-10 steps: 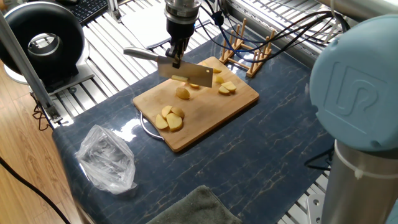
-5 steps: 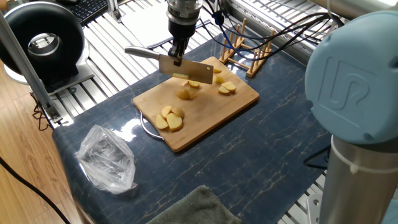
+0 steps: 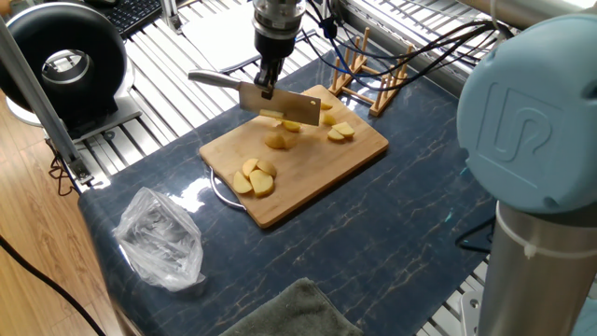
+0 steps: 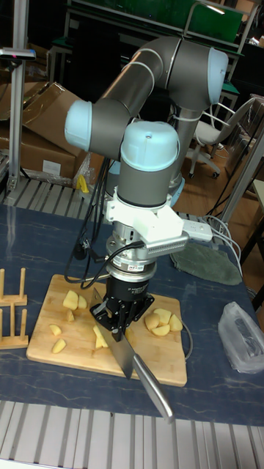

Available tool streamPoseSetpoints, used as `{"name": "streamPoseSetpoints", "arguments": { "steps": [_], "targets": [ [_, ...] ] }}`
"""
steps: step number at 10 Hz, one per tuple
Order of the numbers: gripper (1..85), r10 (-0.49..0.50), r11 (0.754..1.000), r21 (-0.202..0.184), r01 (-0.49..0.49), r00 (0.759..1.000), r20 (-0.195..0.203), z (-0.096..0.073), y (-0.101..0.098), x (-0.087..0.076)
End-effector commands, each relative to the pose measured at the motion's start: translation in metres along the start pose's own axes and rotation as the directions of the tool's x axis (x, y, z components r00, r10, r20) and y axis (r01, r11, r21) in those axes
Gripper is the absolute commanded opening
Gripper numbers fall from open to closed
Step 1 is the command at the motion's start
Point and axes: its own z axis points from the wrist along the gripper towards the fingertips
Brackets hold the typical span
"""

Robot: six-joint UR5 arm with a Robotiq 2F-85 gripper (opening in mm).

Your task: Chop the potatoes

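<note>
Pale-yellow potatoes (image 3: 256, 177) lay scattered on bamboo board (image 3: 359, 149), one piece under blade. I saw gripper (image 3: 266, 86) clamped on cleaver (image 3: 280, 108), blade raised above board. Wooden rack (image 3: 373, 79) stood just beyond board, cables (image 3: 420, 47) in front of it. Crumpled plastic bag (image 3: 160, 238) and grey cloth (image 3: 280, 313) lay well apart on blue table (image 3: 401, 224).

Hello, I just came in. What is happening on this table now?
A robot arm's claw is shut on a cleaver and holds it over a bamboo cutting board, with the blade above a potato piece near the board's middle. More cut potato pieces lie in a small group toward the near end, and others at the far end. A crumpled plastic bag lies on the table beside the board.
</note>
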Motion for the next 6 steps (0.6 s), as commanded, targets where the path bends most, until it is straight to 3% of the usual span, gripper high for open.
{"name": "streamPoseSetpoints", "arguments": {
  "steps": [1, 6],
  "targets": [
    [1.0, 0.01, 1.0, -0.013, -0.01, 1.0, -0.006, -0.0095, 0.0047, -0.0006],
    [1.0, -0.008, 1.0, -0.017, 0.008, 1.0, 0.0, -0.008, -0.0028, -0.0045]
  ]
}}
